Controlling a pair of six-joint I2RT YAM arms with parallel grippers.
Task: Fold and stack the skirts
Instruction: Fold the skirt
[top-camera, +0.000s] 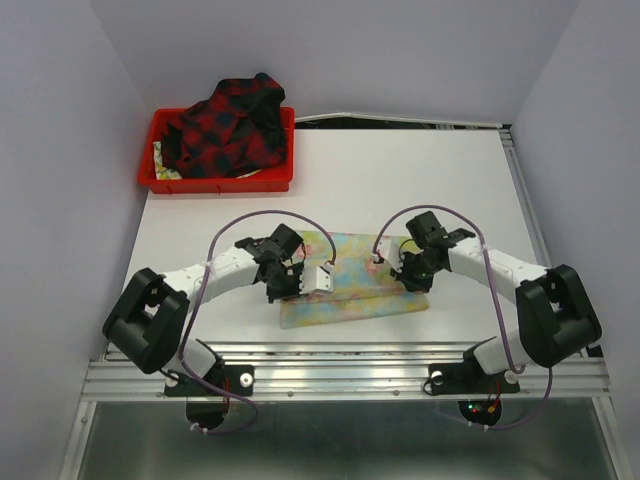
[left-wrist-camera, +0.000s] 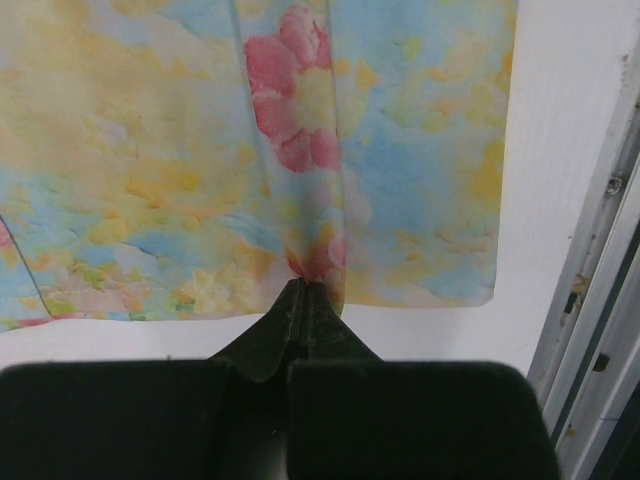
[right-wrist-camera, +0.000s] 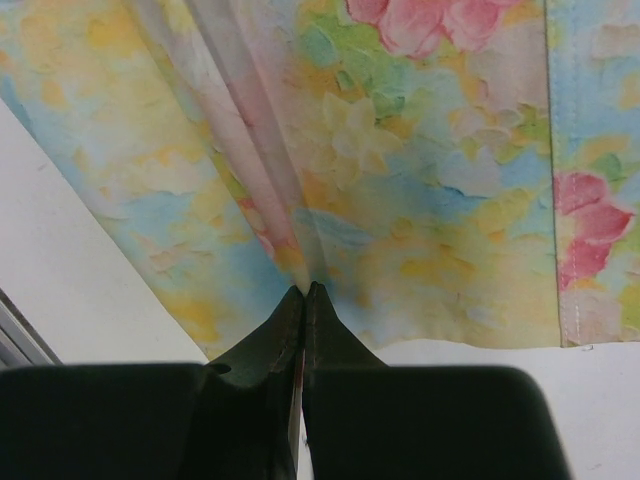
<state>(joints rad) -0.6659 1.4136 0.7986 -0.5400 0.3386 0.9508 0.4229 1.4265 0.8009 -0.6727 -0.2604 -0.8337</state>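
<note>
The pastel yellow-and-blue flowered skirt (top-camera: 352, 285) lies between the two arms near the table's front edge. My left gripper (top-camera: 318, 281) is shut, pinching a ridge of its cloth (left-wrist-camera: 305, 262) close to the hem. My right gripper (top-camera: 381, 262) is also shut on a pinched pleat of the same skirt (right-wrist-camera: 308, 275). Both pinches pull the fabric into raised folds. The red-and-black plaid skirt (top-camera: 228, 125) sits heaped in the red tray (top-camera: 165, 180) at the back left.
A metal rail (top-camera: 350, 365) runs along the table's near edge, close to the skirt's front hem; it also shows at the right of the left wrist view as the rail (left-wrist-camera: 600, 250). White walls enclose the table on three sides.
</note>
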